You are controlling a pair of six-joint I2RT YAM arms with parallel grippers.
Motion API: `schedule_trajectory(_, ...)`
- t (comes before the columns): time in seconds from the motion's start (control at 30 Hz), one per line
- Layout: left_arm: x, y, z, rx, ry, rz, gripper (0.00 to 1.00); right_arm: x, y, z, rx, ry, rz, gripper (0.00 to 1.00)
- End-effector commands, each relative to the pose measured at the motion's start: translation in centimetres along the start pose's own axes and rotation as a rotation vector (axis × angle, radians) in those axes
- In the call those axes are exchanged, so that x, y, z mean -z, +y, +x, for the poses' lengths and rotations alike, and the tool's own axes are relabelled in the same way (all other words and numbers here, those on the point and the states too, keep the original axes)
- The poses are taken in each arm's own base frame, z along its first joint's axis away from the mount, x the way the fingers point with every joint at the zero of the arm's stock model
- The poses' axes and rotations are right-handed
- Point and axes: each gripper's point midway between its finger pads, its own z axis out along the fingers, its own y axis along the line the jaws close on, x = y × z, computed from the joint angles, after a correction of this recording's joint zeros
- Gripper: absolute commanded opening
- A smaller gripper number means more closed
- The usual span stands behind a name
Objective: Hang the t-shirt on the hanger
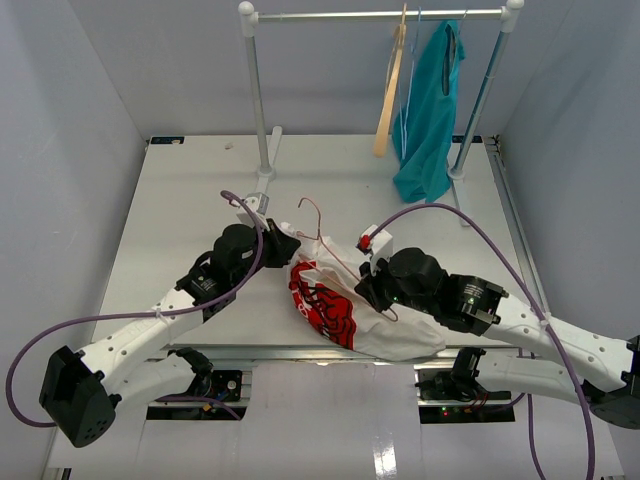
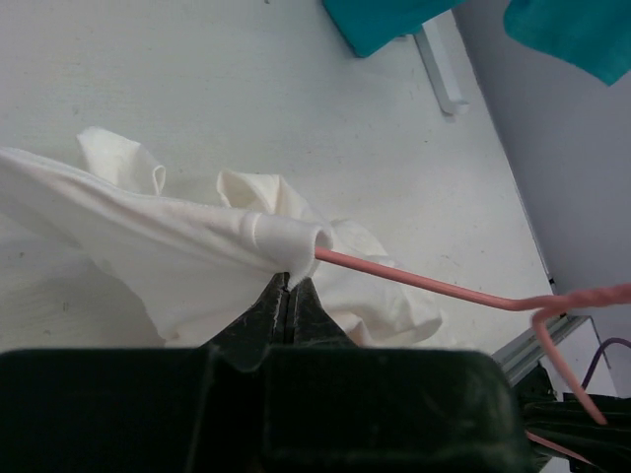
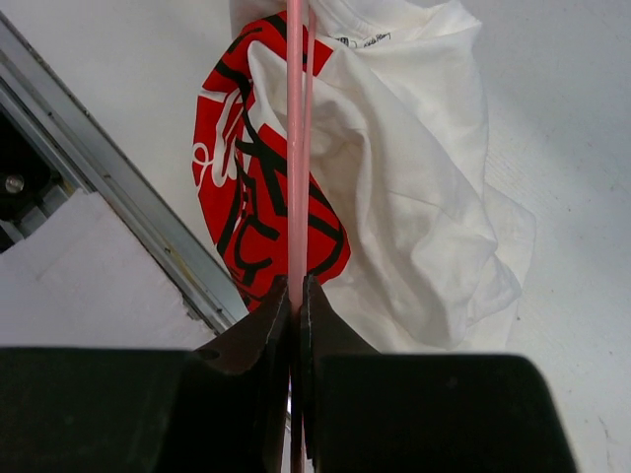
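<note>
Clamping hanger (image 3: 294,148): right tool (image 3: 295,291); t-shirt (image 2: 148,256): left tool (image 2: 288,293).

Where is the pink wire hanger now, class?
Top view: the hanger is mid-table, partly inside the t-shirt, between the left gripper and the right gripper, which pinches its wire.

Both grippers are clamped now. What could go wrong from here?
1. The left gripper pinches only a thin fold of the t-shirt beside the hanger wire; pulling could slip it free.
2. The right gripper grips the thin wire at its fingertips; it may twist.
</note>
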Motion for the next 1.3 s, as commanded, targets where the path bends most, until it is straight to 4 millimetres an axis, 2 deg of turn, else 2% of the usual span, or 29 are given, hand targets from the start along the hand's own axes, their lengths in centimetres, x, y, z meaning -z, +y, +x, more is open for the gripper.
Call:
schedule_trajectory(0.0,2.0,-6.6,-3.6,0.017,-0.045,0.257,0.0,-2.1,0.7,-4.0,-0.069,-0.197,-0.004,0.08)
schedule_trajectory(0.1,2.6,-8.4,-3.8,0.023,-0.026,0.337,0.0,-3.1,-0.3,-4.1,-0.103,-0.25,0.052,0.08)
schedule_trajectory(0.13,2.9,-9.1,-3.9,0.024,-0.019,0.368,0.0,-3.2,-0.5,-4.7,-0.118,-0.292,0.061,0.08)
schedule_trajectory(0.2,3.4,-10.1,-4.2,0.024,-0.009,0.413,0.0,-3.8,-0.8,-4.4,-0.144,-0.329,0.071,0.08)
schedule_trajectory(0.3,3.9,-10.9,-4.4,0.027,-0.005,0.44,0.0,-4.2,-1.0,-4.8,-0.172,-0.385,0.075,0.08)
schedule_trajectory(0.6,5.6,-12.9,-4.6,0.023,0.026,0.529,0.0,-3.7,-1.2,-7.3,-0.218,-0.591,0.054,0.08)
schedule_trajectory(0.7,6.2,-13.6,-4.2,0.019,0.048,0.565,0.0,-3.5,-1.5,-7.5,-0.251,-0.645,0.055,0.08)
schedule_trajectory(0.87,6.5,-14.3,-2.6,-0.003,0.104,0.598,0.0,-2.5,-1.8,-9.4,-0.255,-0.744,0.066,0.08)
schedule_trajectory(0.9,6.4,-14.2,-2.3,-0.012,0.118,0.594,0.03,-2.3,-1.8,-9.7,-0.248,-0.754,0.069,0.08)
schedule_trajectory(0.97,6.3,-13.9,-1.9,-0.035,0.147,0.573,0.18,-1.8,-1.8,-10.1,-0.229,-0.769,0.067,0.08)
schedule_trajectory(1.03,6.2,-13.5,-1.7,-0.067,0.17,0.545,0.44,-1.3,-1.8,-9.7,-0.219,-0.79,0.053,0.08)
schedule_trajectory(1.1,6.4,-13.0,-1.6,-0.12,0.203,0.515,0.6,-0.6,-2.1,-8.9,-0.229,-0.821,0.04,0.08)
schedule_trajectory(1.17,6.7,-12.1,-1.1,-0.181,0.243,0.476,0.63,-0.3,-2.1,-7.8,-0.222,-0.824,0.027,0.08)
schedule_trajectory(1.27,7.6,-11.2,0.0,-0.256,0.302,0.468,0.66,1.0,-1.7,-7.1,-0.198,-0.9,-0.03,0.08)
